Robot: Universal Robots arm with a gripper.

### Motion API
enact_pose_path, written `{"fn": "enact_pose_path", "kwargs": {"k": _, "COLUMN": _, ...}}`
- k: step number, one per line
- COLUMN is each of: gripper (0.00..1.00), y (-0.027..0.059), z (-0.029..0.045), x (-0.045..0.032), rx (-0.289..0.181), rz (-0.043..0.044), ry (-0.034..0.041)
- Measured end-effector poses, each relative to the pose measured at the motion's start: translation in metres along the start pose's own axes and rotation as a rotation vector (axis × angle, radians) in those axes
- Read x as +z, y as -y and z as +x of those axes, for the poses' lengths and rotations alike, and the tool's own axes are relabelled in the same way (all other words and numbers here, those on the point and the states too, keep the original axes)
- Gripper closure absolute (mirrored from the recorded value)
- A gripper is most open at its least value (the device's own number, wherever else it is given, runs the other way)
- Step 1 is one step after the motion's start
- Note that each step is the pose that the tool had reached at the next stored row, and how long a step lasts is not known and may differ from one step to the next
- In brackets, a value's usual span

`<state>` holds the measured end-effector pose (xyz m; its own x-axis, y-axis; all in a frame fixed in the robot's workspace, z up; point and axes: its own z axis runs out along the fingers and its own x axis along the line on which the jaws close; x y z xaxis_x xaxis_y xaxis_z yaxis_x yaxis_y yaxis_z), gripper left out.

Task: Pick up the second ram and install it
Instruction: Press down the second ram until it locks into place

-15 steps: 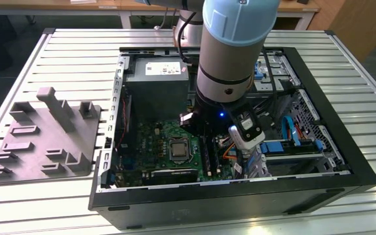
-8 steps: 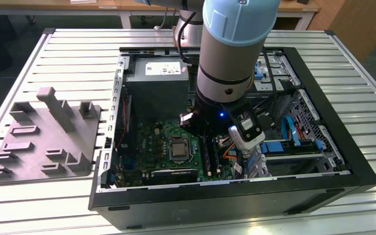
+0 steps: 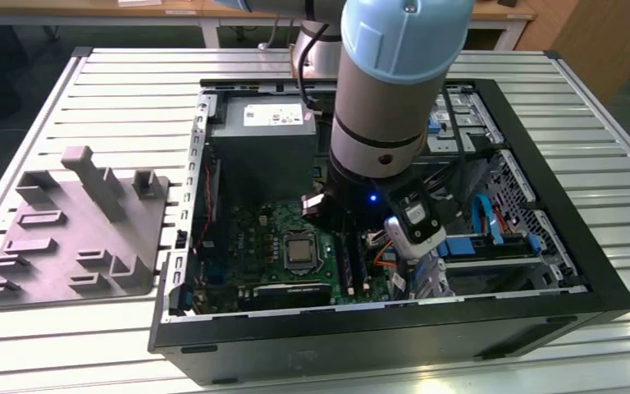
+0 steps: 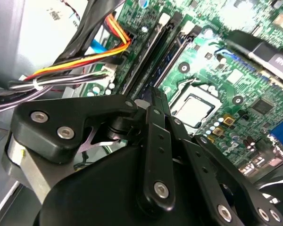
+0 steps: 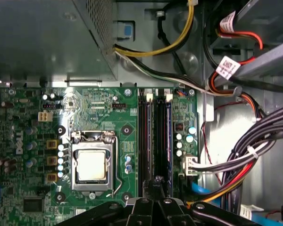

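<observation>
My gripper [image 3: 343, 226] reaches down into the open computer case, over the green motherboard [image 3: 260, 238]. Its fingers look shut, tips together, in both wrist views [image 4: 154, 94] [image 5: 156, 181]. The tips hang over the long black slot strips [image 5: 148, 141]. A slim ram stick with a blue-green edge [image 5: 169, 141] [image 4: 166, 61] stands seated in the strip nearest the cables, just beside the tips. I cannot tell whether this is the second ram, nor whether the tips touch a stick.
The processor socket [image 5: 92, 165] lies beside the slots. Cable bundles [image 5: 240, 160] [image 4: 75, 66] crowd the slots' other side. A power supply box [image 3: 262, 144] fills the case's far end, and drive bays [image 3: 490, 242] the exterior view's right. A grey fixture [image 3: 75, 222] sits outside the case.
</observation>
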<state>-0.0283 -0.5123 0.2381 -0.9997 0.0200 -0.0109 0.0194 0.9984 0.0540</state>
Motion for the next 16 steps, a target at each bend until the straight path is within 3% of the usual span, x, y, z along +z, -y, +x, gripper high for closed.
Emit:
{"fn": "enact_pose_path", "kwargs": {"k": 6, "gripper": 0.9, "y": 0.0126, "z": -0.0003, "x": -0.0007, "rx": 0.0, "rz": 0.0001, "ry": -0.0001}}
{"fn": "enact_pose_path", "kwargs": {"k": 16, "gripper": 0.9, "y": 0.0253, "z": -0.0004, "x": 0.0004, "rx": 0.001, "rz": 0.0002, "ry": -0.0002}}
